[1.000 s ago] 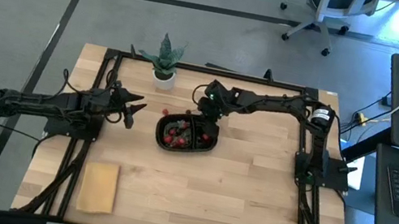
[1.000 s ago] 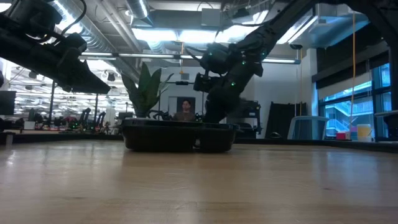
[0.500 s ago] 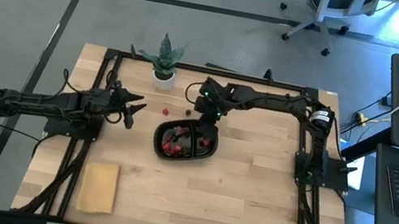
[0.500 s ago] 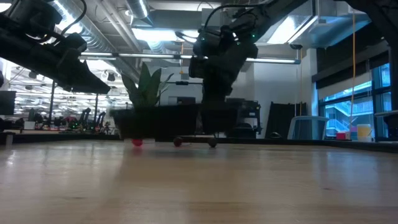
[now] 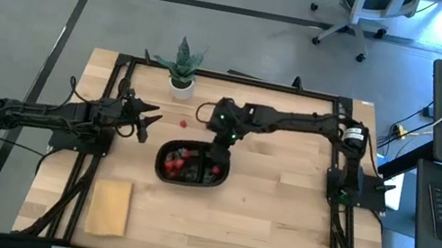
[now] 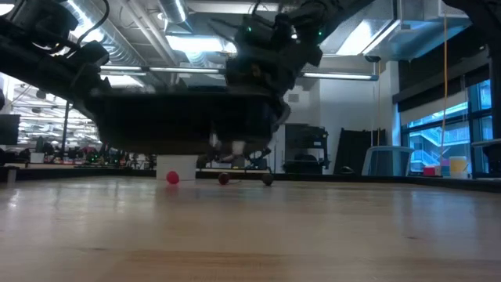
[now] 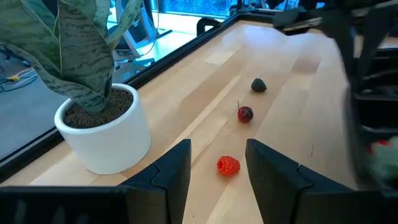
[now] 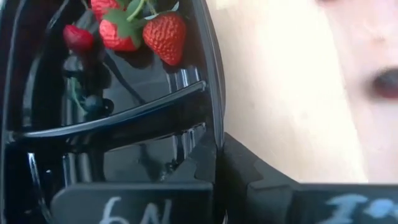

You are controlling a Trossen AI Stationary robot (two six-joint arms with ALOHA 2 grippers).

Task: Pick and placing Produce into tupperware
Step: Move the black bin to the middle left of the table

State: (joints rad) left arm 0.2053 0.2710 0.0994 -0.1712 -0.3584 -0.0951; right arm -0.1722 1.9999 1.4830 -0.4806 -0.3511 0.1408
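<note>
While most produce [image 5: 187, 164] sits in the tupperware [image 5: 165, 172], which our right gripper [image 5: 218, 148] pinches by the rim & holds off the table, approx. 3 pcs lie loose by our left gripper [image 5: 147, 120], fingers apart.

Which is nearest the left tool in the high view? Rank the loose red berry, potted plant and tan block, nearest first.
1. Red berry, just ahead of the left tool.
2. Potted plant, by the table's back rail.
3. Tan block, front-left corner.
</note>
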